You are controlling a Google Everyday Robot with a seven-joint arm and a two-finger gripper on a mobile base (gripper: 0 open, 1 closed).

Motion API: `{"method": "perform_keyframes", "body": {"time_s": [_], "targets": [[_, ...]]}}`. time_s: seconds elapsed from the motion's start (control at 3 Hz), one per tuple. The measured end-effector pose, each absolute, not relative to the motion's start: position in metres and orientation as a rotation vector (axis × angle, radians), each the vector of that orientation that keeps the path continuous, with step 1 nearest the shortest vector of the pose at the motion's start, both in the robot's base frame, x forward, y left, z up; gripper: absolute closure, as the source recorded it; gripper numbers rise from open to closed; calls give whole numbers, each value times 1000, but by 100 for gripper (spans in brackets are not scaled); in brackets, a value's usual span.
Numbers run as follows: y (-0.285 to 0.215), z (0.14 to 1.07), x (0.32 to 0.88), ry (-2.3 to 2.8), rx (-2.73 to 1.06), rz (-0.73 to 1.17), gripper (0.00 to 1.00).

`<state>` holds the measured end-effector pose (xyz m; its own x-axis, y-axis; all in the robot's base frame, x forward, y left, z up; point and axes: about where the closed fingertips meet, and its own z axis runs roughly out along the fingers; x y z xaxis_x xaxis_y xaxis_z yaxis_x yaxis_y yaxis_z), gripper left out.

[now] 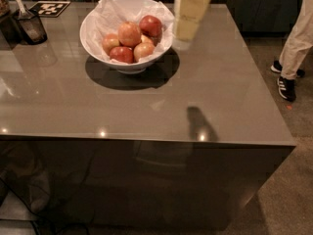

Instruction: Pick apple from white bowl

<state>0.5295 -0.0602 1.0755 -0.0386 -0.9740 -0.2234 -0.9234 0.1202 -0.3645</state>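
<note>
The white bowl stands on the far left part of the grey table, lined with crumpled white paper and holding several apples. The apple, the largest, orange-red with a pale yellow blush, lies on top near the bowl's middle. A darker red apple sits to its right, and smaller apples lie in front. My gripper, cream-coloured, hangs from the top edge just right of the bowl's right rim, above the table. It holds nothing that I can see.
A dark container with a utensil and a black-and-white marker tag sit at the table's far left. A person's leg and shoe stand on the floor right of the table.
</note>
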Motion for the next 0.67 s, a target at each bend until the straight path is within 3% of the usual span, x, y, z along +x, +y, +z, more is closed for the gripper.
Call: {"method": "perform_keyframes", "body": {"time_s": [0.67], "targets": [[-30, 1089, 554, 1898, -1812, -172, 0]]}}
